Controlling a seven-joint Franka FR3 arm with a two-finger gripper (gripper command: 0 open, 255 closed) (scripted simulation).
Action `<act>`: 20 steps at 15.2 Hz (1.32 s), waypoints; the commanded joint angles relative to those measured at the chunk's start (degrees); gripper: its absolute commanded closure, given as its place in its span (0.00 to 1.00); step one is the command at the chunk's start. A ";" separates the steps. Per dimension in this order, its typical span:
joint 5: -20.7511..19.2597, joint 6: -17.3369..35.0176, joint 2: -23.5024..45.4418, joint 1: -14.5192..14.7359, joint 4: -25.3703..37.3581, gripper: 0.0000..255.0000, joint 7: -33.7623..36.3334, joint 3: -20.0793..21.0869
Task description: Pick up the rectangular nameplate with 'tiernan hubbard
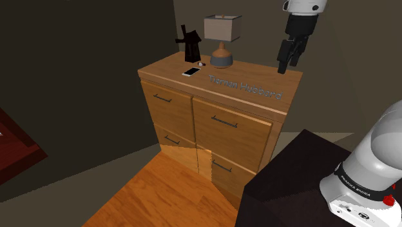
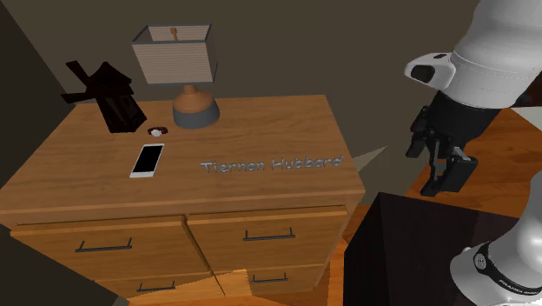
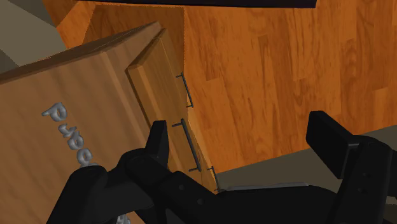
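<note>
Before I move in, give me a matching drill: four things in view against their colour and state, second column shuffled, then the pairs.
1. nameplate
2. phone
3. lamp
4. pincer

A. upright, brown base
B. black, open, in the air, holding nothing
C. grey letters, lying flat on the dresser
D. white, lying flat near the black figure

Pairs: 1-C, 2-D, 3-A, 4-B.
</note>
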 commanded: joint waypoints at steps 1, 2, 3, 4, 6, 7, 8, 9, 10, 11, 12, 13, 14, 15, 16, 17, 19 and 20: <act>0.00 0.00 0.00 0.00 0.00 0.00 0.00 0.00; -0.47 1.75 1.55 -0.21 -0.07 0.00 -0.94 -0.57; -0.92 3.48 3.16 -0.40 -0.06 0.00 -1.87 -1.14; -1.34 5.19 4.83 -0.59 0.04 0.00 -2.79 -1.70; -2.07 8.54 8.35 -0.93 0.48 0.00 -4.59 -2.80; -2.39 10.17 10.18 -1.08 0.83 0.00 -5.47 -3.34; -2.66 11.76 12.06 -1.22 1.26 0.00 -6.36 -3.87; -2.89 13.32 13.97 -1.37 1.78 0.00 -7.24 -4.38; -3.08 14.82 15.93 -1.48 2.38 0.00 -8.11 -4.89; -3.23 16.28 17.91 -1.59 3.06 0.00 -8.99 -5.39; -3.33 17.69 19.93 -1.69 3.82 0.00 -9.86 -5.87; -3.39 19.05 21.97 -1.78 4.67 0.00 -10.74 -6.35; -3.39 20.34 24.03 -1.86 5.59 0.00 -11.63 -6.80; -3.35 21.58 26.11 -1.93 6.59 0.00 -12.51 -7.25; -3.26 22.75 28.21 -2.01 7.67 0.00 -13.41 -7.67; -3.11 23.86 30.32 -2.07 8.82 0.00 -14.31 -8.09; -2.68 25.87 34.58 -2.24 11.36 0.00 -16.14 -8.82; -2.39 26.77 36.72 -2.35 12.75 0.00 -17.07 -9.13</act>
